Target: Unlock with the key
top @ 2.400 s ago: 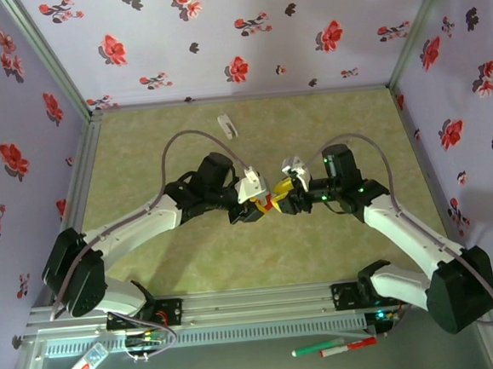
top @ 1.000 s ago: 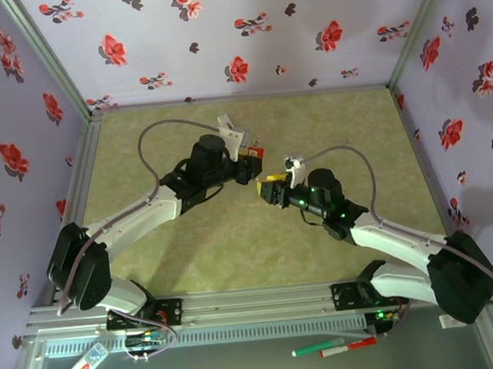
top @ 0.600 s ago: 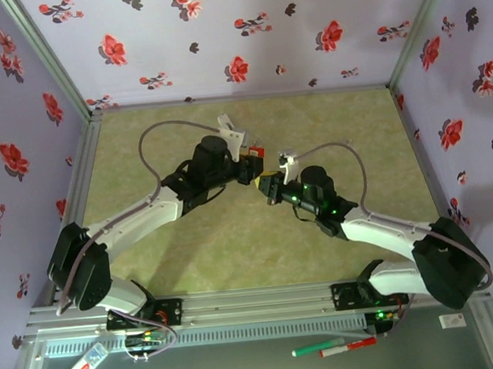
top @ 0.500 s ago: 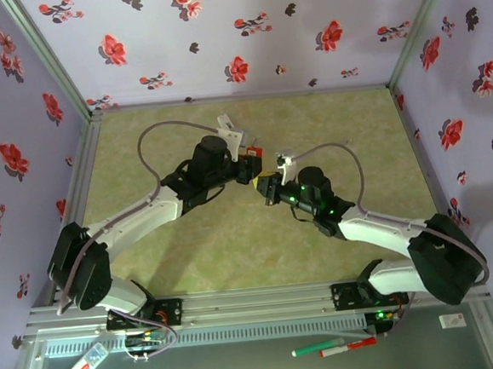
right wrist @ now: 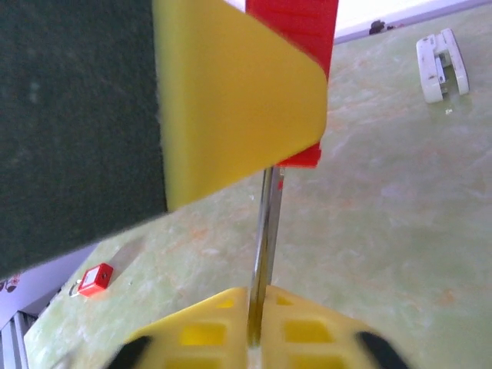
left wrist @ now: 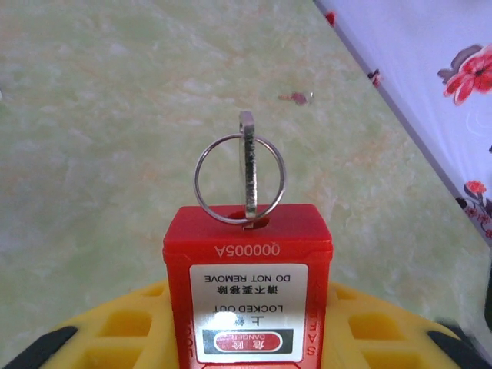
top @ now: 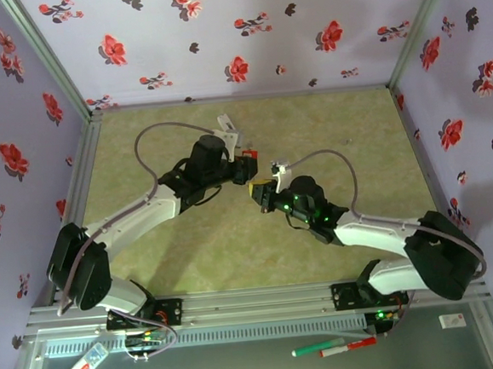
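Observation:
My left gripper [top: 246, 161] [left wrist: 247, 311] is shut on a red padlock [top: 247, 156] [left wrist: 247, 261] and holds it above the mat, label upside down in the left wrist view. A metal key [left wrist: 247, 165] stands in the keyhole, with a wire ring [left wrist: 195, 178] through its head. My right gripper [top: 262, 189] [right wrist: 265, 327] sits just in front of the lock, its yellow fingers shut on the lock's thin metal shackle. The shackle runs up to the padlock [right wrist: 296, 23], beside the left gripper's finger [right wrist: 231, 92].
A second small red padlock [right wrist: 95, 278] lies on the green mat. A white plastic piece [top: 226, 122] [right wrist: 442, 65] lies near the back. Flowered walls close in three sides. Two pens [top: 332, 346] rest on the rail below the arm bases.
The left gripper carried the padlock from the middle toward the back. The right arm swung left and stretched forward, bringing its gripper up close to the lock.

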You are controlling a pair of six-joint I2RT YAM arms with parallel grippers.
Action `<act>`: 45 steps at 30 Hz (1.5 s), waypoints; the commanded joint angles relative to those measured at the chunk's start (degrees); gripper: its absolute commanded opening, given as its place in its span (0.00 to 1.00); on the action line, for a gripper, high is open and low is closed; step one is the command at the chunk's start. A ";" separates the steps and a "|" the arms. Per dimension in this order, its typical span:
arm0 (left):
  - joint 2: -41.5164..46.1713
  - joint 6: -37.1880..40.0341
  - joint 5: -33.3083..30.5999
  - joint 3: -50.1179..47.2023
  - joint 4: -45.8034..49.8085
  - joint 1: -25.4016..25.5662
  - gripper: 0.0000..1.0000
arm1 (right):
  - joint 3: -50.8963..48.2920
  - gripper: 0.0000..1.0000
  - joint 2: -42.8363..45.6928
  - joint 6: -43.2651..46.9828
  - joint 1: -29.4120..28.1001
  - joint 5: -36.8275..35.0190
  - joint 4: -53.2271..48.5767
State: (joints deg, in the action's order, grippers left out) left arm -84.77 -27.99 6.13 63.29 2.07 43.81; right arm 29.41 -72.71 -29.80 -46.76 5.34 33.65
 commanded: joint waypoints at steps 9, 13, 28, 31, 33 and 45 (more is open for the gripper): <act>3.87 6.54 -0.96 -0.80 -4.40 -2.20 0.00 | 5.19 0.86 17.37 0.07 7.39 -8.48 -34.64; 2.33 10.99 -2.04 -0.63 -0.55 -2.20 0.00 | 6.72 0.92 21.17 0.79 10.97 -11.33 -40.90; -14.00 35.87 -11.75 9.49 15.97 1.18 0.00 | 7.11 0.95 26.02 2.51 16.88 -10.81 -47.08; -15.37 37.25 -9.20 12.18 20.71 1.60 0.00 | 6.69 0.95 26.17 2.34 17.48 -10.97 -48.12; -16.67 38.60 -6.54 13.84 24.12 1.63 0.00 | 6.44 0.95 26.56 2.31 17.88 -10.84 -48.42; -30.47 49.33 4.27 26.14 41.75 2.28 0.00 | 6.61 0.95 27.48 2.98 18.72 -10.53 -51.25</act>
State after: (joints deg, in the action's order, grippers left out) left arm -113.25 17.17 7.92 87.02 38.74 45.50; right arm 35.40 -46.48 -28.42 -28.42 -4.80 -16.12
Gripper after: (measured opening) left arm 0.352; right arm 0.948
